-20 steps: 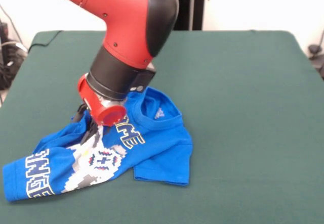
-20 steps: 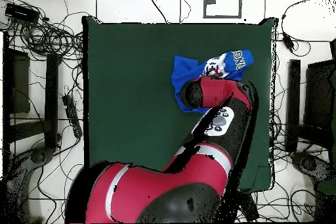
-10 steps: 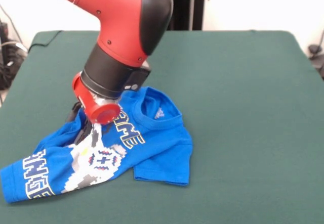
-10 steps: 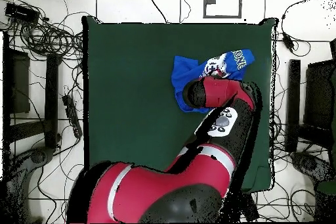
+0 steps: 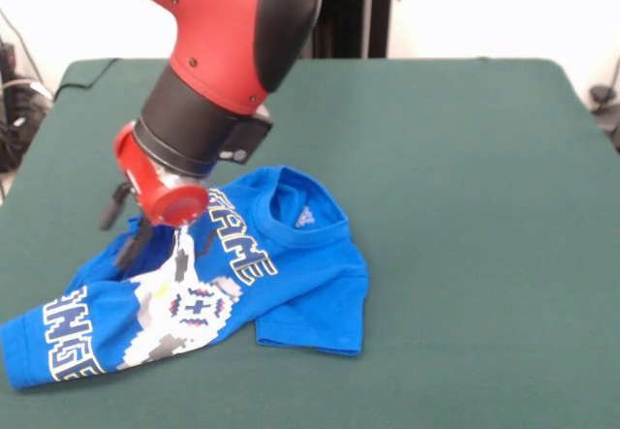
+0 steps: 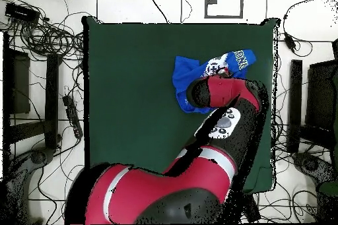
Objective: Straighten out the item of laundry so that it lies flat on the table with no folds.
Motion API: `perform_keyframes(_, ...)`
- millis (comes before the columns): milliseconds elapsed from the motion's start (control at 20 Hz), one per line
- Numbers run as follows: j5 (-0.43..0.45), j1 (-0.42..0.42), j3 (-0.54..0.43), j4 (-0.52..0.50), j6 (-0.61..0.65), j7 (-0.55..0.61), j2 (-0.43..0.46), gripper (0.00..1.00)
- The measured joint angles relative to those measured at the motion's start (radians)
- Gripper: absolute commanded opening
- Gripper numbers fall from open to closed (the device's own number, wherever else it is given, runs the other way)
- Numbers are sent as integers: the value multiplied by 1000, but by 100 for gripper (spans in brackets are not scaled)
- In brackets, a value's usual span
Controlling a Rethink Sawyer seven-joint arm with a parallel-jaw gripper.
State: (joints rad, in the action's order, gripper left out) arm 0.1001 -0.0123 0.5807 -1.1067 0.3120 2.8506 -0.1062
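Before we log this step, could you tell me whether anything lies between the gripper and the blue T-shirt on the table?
Nothing visible does. The gripper is right at the T-shirt, where the cloth rises in a ridge. Around the shirt only the green table shows. The gripper does not hold the cloth.

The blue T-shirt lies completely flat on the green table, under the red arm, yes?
Not flat. In the front view the blue T-shirt is bunched and folded over itself, one sleeve doubled under. It does lie on the green table, under the red arm.
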Motion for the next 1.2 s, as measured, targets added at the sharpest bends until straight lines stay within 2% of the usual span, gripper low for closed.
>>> perform_keyframes(200, 0, 39, 118, 17, 0, 0, 29, 100)
perform_keyframes(500, 0, 24, 106, 24, 0, 0, 12, 100)
perform_keyframes(750, 21, -50, 3, 23, 0, 0, -46, 100)
perform_keyframes(1100, 88, -191, -206, 22, 7, 0, -144, 100)
perform_keyframes(1200, 99, -205, -233, 22, 13, 0, -156, 100)
